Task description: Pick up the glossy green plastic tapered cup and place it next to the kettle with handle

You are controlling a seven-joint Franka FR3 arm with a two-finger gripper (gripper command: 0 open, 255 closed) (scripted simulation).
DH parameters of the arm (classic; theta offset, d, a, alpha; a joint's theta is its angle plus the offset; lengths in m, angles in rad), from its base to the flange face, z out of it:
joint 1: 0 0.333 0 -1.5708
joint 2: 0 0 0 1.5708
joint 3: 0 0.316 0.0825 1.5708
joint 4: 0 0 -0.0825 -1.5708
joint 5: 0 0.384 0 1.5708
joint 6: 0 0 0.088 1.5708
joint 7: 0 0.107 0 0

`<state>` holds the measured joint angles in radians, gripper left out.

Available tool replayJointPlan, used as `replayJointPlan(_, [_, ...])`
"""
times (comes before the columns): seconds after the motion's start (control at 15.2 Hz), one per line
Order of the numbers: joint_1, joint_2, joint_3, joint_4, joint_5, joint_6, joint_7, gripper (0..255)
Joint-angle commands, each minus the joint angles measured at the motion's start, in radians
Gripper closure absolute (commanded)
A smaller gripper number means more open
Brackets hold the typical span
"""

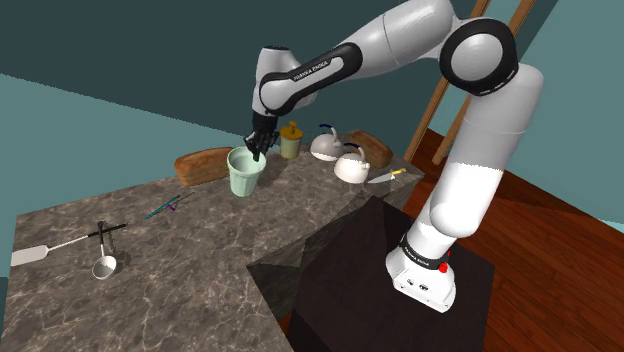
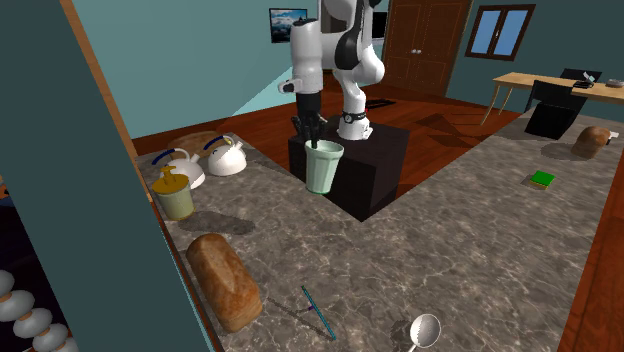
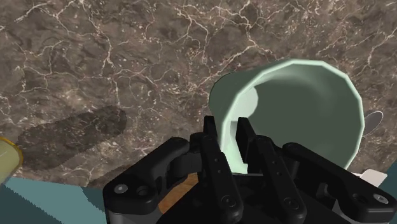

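Black two-finger gripper [image 3: 232, 147] clamped on the rim of the pale green glossy tapered cup [image 3: 299, 108], one finger inside the wall, one outside. The cup hangs slightly tilted and appears lifted off the grey marbled counter [image 1: 190, 270]. Step judged: carry. Next: move the cup toward the white round kettle with arched handle [image 1: 350, 168], set it upright just beside without touching, then release.

The pale green tapered cup [image 1: 245, 173] is upright, mouth up, its rim pinched by the gripper [image 1: 258, 152]. It is near the white kettle [image 1: 350, 168] but not beside it. The kettle sits upright, its arched handle on top.
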<state>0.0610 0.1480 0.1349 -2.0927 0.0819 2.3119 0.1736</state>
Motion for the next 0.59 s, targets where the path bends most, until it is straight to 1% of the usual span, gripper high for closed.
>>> replayJointPlan(0.0, [0.0, -0.016, 0.0, 0.011, 0.001, -0.026, 0.002, 255])
replayJointPlan(0.46, [-0.002, -0.057, 0.0, 0.053, 0.002, -0.109, 0.005, 255])
replayJointPlan(0.53, [-0.014, -0.072, -0.009, 0.034, 0.008, -0.107, -0.02, 255])
